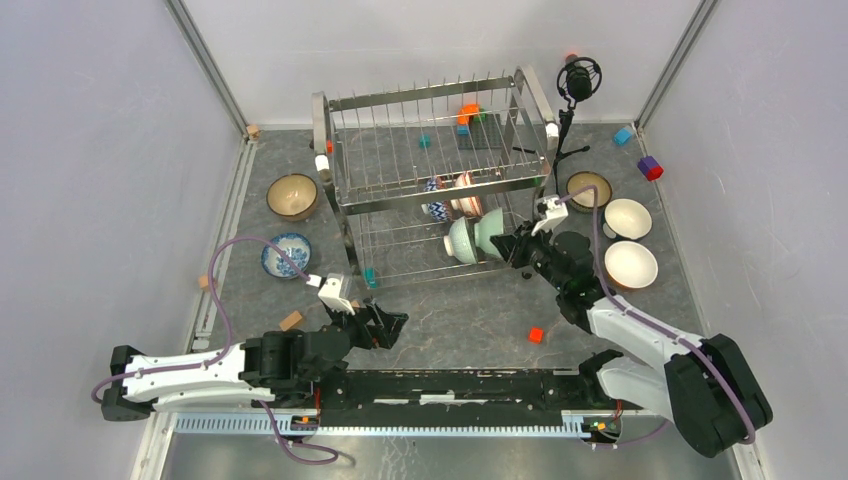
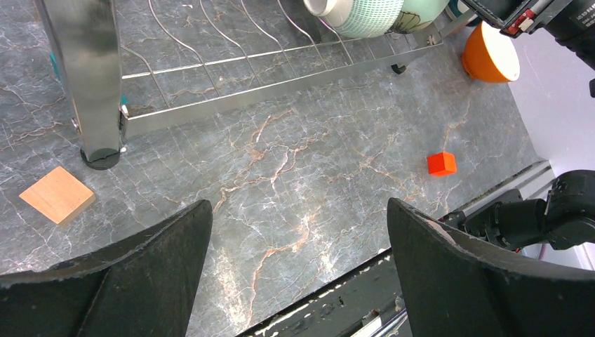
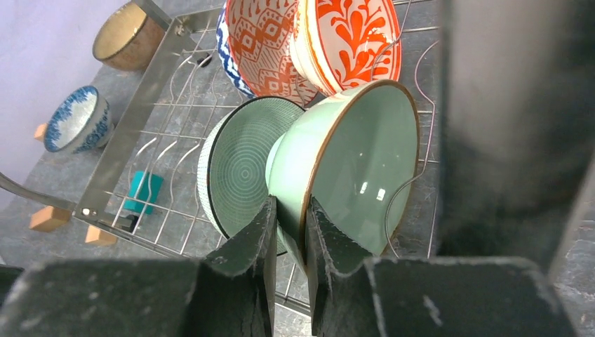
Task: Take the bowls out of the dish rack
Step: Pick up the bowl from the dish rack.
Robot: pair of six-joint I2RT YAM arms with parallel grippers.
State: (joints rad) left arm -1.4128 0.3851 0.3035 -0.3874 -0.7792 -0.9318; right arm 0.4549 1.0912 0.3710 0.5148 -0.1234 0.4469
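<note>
Right gripper [image 3: 289, 232]: clamps pale green bowl [image 3: 358, 161] rim
Crowding: ribbed green bowl [image 3: 242, 165] behind, dish rack [image 3: 133, 123] wire across
Left gripper [image 2: 298, 225]: apart

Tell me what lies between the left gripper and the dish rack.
Only bare table, seen in the left wrist view, separates the left gripper from the dish rack.
</note>
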